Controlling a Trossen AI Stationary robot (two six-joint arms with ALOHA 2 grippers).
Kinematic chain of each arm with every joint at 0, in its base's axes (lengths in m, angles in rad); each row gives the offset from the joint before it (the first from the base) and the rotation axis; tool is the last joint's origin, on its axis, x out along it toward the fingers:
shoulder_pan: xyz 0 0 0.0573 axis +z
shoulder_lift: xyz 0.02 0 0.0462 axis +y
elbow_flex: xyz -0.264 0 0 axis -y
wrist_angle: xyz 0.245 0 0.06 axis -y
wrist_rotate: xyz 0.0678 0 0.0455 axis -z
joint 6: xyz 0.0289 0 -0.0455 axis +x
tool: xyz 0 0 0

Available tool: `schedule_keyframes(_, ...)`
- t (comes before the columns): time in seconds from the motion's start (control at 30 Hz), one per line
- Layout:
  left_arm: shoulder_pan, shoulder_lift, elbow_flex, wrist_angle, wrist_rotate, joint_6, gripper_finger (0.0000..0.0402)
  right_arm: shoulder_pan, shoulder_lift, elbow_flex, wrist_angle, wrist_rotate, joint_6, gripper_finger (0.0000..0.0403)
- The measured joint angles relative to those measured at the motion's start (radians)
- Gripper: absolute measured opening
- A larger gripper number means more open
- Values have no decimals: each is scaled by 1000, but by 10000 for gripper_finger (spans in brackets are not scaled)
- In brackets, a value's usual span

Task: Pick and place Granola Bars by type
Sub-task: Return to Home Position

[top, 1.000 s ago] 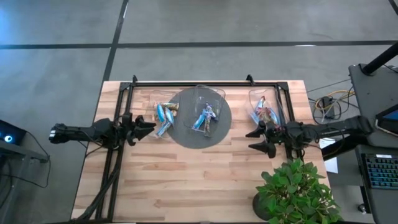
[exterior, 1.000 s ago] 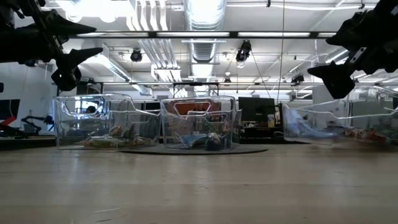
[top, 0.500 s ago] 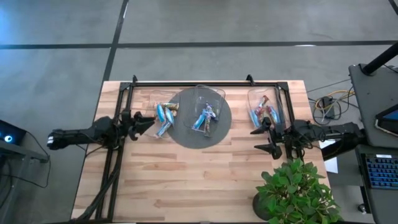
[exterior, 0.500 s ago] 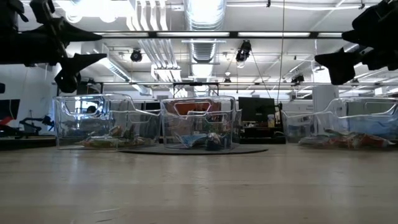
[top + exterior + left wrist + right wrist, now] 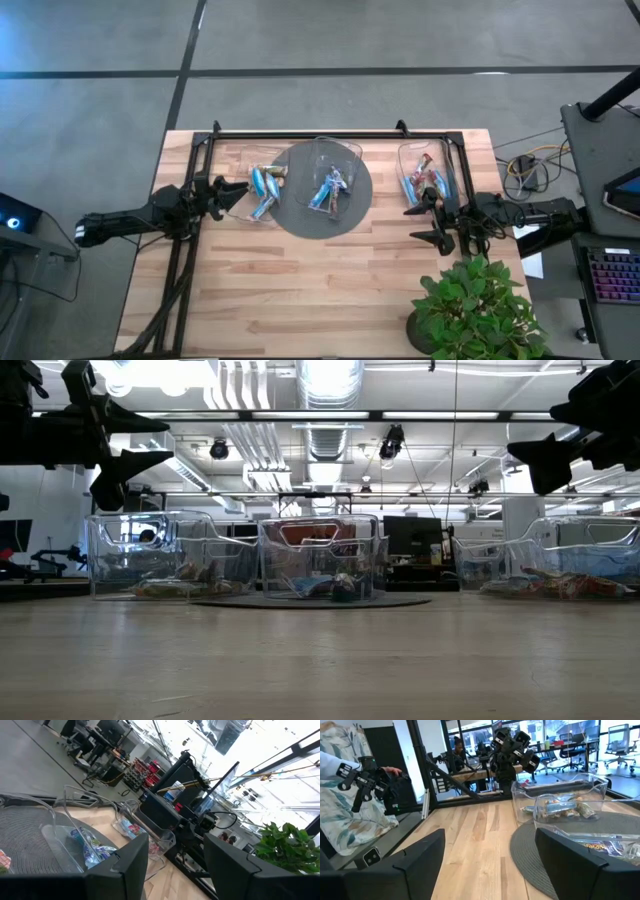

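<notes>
A pale wooden tabletop (image 5: 300,290) of jointed planks is carrying everything here. A round grey mat (image 5: 296,222) is lying flat on it toward the far edge, about midway across. One clear bin (image 5: 320,532) is standing on that mat. A second clear bin (image 5: 112,555) is sitting to the left, partly on bare wood and overlapping the mat's edge. A third clear bin (image 5: 560,545) is resting well apart near the right edge. A black frame (image 5: 320,134) is running along the far edge and down the left side. A leafy potted plant (image 5: 470,305) is standing at the near right corner, overhanging the edge.
</notes>
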Motion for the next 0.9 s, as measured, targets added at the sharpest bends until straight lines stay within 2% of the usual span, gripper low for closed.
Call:
schedule_keyframes(0.27, 3, 0, 0, 0, 0, 0, 172, 1, 0, 0, 0, 0, 0, 309)
schedule_keyframes(0.67, 4, 0, 0, -13, 0, 0, 172, 1, 0, 1, 0, -3, 0, 297)
schedule_keyframes(0.9, 0, 0, 0, -103, 11, 2, 172, 1, 0, 1, 0, -3, -1, 304)
